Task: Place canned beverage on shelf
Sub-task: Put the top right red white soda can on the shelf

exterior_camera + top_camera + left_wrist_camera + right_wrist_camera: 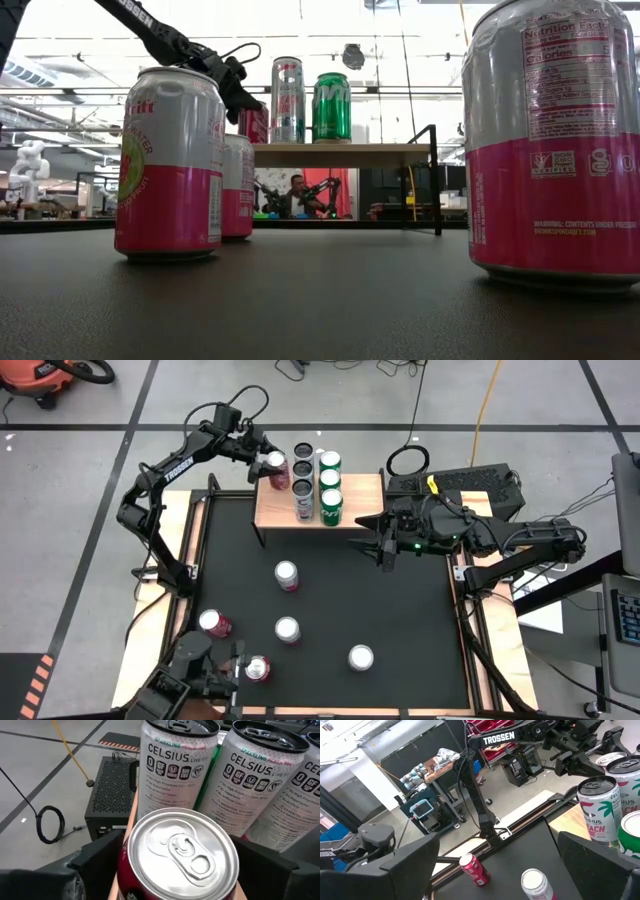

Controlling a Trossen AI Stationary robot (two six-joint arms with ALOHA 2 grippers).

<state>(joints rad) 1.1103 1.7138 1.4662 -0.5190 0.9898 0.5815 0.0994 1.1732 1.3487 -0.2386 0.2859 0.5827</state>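
A: Arm look?
B: Left arm matte black, white TROSSEN lettering on one link, thin black cable looping just behind the gripper.
A: Other?
B: Right arm same black, small green light near its wrist.

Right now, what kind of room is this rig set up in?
Most likely a robotics lab or workshop. Beyond the table a person sits beside another small robot arm, the floor is bare concrete with a loose cable coil, and red parts bins stand against the wall.
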